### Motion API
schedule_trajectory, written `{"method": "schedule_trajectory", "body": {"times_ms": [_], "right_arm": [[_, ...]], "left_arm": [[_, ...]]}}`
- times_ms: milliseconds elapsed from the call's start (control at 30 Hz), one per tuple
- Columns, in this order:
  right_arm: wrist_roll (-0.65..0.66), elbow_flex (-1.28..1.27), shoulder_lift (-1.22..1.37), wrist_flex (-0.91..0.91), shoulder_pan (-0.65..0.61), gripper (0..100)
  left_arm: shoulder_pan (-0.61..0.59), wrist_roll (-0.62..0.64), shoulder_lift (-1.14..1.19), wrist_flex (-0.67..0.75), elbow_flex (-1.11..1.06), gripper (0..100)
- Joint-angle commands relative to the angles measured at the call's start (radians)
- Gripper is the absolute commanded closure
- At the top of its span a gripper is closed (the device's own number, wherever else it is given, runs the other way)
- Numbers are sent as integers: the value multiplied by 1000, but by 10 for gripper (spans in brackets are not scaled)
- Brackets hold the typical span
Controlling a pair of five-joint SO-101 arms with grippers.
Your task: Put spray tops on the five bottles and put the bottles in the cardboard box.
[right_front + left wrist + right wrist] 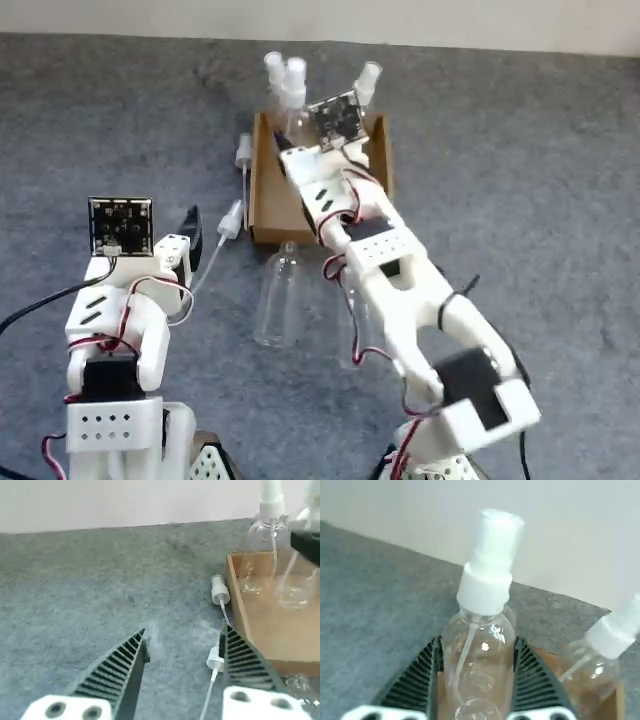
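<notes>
Right gripper: jaws clamped on the clear body of a capped bottle, below the white top, so the sprayer stays free and the bottle upright; it is inside the cardboard box, though I cannot tell whether its base touches the floor
Box contents: a neighbouring capped bottle stands just beside the held one; a third capped bottle is at the far right corner; upright standing probably leaves room for the rest
Left gripper: jaws half open and empty, low over the grey mat, apparently lined up to take a top
Near spray top: lying on the mat to the right of the left gripper, tube trailing
Far spray top: on the mat, just beside the box's left wall
Uncapped bottle: lying on its side before the box's near wall; a second bottle seems partly hidden under the right arm
Progress: three capped, two to go
</notes>
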State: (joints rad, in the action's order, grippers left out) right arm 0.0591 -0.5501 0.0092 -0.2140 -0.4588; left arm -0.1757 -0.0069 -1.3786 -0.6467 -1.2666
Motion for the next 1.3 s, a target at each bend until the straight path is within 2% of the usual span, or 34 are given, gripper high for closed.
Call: {"method": "schedule_trajectory", "body": {"times_ms": [0,433,533,667,1267], "right_arm": [[-12,12,58,-85,-27,994],[-18,24,194,-239,-38,994],[-21,62,228,-231,-42,994],[-87,108,260,-229,-42,994],[-95,124,268,-237,-44,994]], "left_arm": [[-10,-5,1,21,7,825],[-10,-5,1,21,7,825],[-10,-5,1,21,7,825],[-8,-5,1,21,7,825],[-5,-5,1,21,5,825]]}}
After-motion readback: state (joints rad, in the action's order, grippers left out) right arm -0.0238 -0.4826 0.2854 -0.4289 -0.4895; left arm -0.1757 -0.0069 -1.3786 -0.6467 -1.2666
